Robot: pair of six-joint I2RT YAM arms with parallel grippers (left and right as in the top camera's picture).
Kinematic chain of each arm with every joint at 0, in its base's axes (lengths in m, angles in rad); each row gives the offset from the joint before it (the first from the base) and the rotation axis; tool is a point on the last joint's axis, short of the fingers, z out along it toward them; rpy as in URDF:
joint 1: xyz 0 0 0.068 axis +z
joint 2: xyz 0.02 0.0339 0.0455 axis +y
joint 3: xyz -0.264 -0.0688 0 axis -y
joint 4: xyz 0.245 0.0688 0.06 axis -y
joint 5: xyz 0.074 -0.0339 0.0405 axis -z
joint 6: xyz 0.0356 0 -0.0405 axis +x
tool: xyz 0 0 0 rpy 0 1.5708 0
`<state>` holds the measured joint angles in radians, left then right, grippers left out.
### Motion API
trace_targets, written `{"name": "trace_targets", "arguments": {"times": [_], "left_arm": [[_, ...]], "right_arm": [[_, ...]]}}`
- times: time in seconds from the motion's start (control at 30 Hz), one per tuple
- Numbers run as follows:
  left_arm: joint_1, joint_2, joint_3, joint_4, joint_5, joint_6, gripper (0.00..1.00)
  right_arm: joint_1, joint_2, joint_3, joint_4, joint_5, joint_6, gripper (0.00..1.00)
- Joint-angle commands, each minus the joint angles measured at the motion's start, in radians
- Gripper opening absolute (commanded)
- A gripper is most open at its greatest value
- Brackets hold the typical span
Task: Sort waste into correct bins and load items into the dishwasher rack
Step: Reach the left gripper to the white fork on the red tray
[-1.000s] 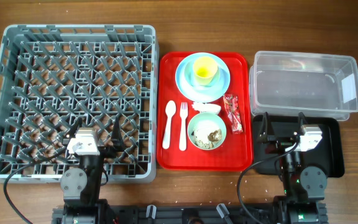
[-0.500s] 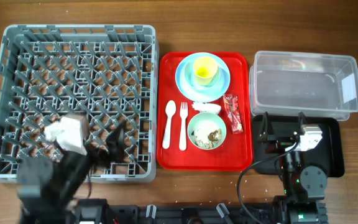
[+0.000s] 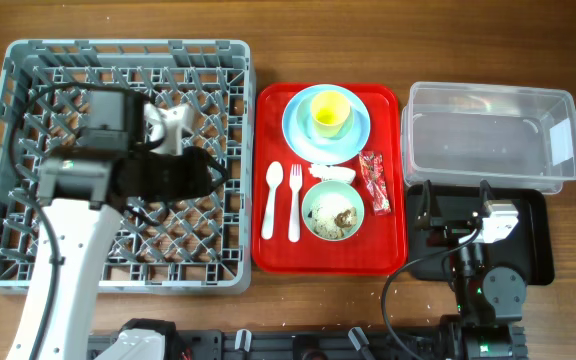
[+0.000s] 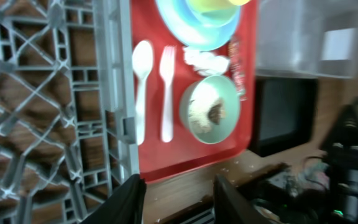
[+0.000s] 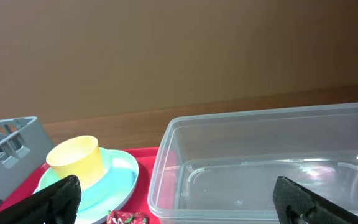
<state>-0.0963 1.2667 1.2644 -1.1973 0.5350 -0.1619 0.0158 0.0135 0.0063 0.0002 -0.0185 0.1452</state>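
- Overhead: nothing is sorted yet. The light blue round plate (image 3: 298,131), the small yellow cup (image 3: 330,110) on it, the pale green bowl (image 3: 333,213) holding rice-like food scraps (image 3: 342,216), the white plastic spoon (image 3: 271,200), the white plastic fork (image 3: 294,201), the crumpled white napkin (image 3: 333,173) and the shiny red snack wrapper (image 3: 374,180) all sit on the red serving tray (image 3: 268,256).
- The big grey pegged dishwasher rack (image 3: 28,60) is left of the red tray. The clear plastic tub (image 3: 488,92) and the shallow black tray (image 3: 540,252) are to its right. I see no task items in any of the three.
- The left gripper (image 3: 216,172) hangs over the rack, pointing at the red tray. The right gripper (image 3: 455,204) sits well above the black tray.
- Left wrist: the fingers (image 4: 132,198) are closing and hold nothing. The spoon and fork lie just past the rack wall, on the red tray's rack side.
- Right wrist: the fingers (image 5: 64,198) are wide apart and empty, facing the tub and cup.
- Judgement: the step is the first pick, on the left arm. Next it should cross the rack wall and drop over the spoon. The spoon lies flat, so it needs a low pinch across the handle.
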Motion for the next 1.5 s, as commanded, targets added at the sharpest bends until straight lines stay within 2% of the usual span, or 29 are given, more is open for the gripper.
{"name": "trace_targets", "arguments": {"times": [0.0, 0.07, 0.17, 0.3, 0.33, 0.4, 0.47, 0.53, 0.6, 0.83, 1.07, 1.17, 1.27, 1.47], "left_arm": [[-0.197, 0.012, 0.013, 0.019, -0.338, -0.2, 0.25], [-0.326, 0.034, 0.011, 0.033, -0.453, -0.298, 0.2], [-0.508, 0.13, 0.011, 0.077, -0.518, -0.411, 0.21], [-0.645, 0.31, 0.011, 0.202, -0.52, -0.423, 0.21], [-0.663, 0.369, 0.011, 0.225, -0.528, -0.423, 0.18], [-0.668, 0.468, 0.011, 0.269, -0.535, -0.431, 0.1], [-0.667, 0.524, 0.011, 0.302, -0.539, -0.43, 0.08], [-0.666, 0.562, 0.011, 0.315, -0.608, -0.43, 0.11], [-0.667, 0.563, 0.011, 0.317, -0.612, -0.435, 0.04], [-0.683, 0.583, 0.011, 0.324, -0.615, -0.457, 0.04], [-0.723, 0.615, 0.011, 0.401, -0.616, -0.451, 0.04], [-0.717, 0.615, 0.011, 0.389, -0.729, -0.455, 0.07], [-0.686, 0.615, 0.011, 0.39, -0.731, -0.457, 0.2], [-0.674, 0.666, 0.011, 0.414, -0.697, -0.491, 0.2]], "right_arm": [[-0.005, -0.004, -0.001, 0.006, 0.009, 0.012, 1.0], [-0.005, -0.004, -0.001, 0.006, 0.009, 0.012, 1.0], [-0.005, -0.004, -0.001, 0.006, 0.009, 0.012, 1.0], [-0.005, -0.004, -0.001, 0.006, 0.01, 0.012, 1.0], [-0.005, -0.004, -0.001, 0.006, 0.009, 0.012, 1.0], [-0.005, -0.004, -0.001, 0.006, 0.009, 0.012, 1.0], [-0.005, -0.004, -0.001, 0.006, 0.009, 0.012, 1.0], [-0.005, -0.004, -0.001, 0.006, 0.01, 0.012, 1.0], [-0.005, -0.004, -0.001, 0.006, 0.009, 0.012, 1.0], [-0.005, -0.004, -0.001, 0.006, 0.009, 0.012, 1.0], [-0.005, -0.004, -0.001, 0.006, 0.009, 0.012, 1.0], [-0.005, -0.004, -0.001, 0.006, 0.009, 0.012, 1.0], [-0.005, -0.004, -0.001, 0.006, 0.009, 0.012, 1.0], [-0.005, -0.004, -0.001, 0.006, 0.009, 0.012, 1.0]]}}
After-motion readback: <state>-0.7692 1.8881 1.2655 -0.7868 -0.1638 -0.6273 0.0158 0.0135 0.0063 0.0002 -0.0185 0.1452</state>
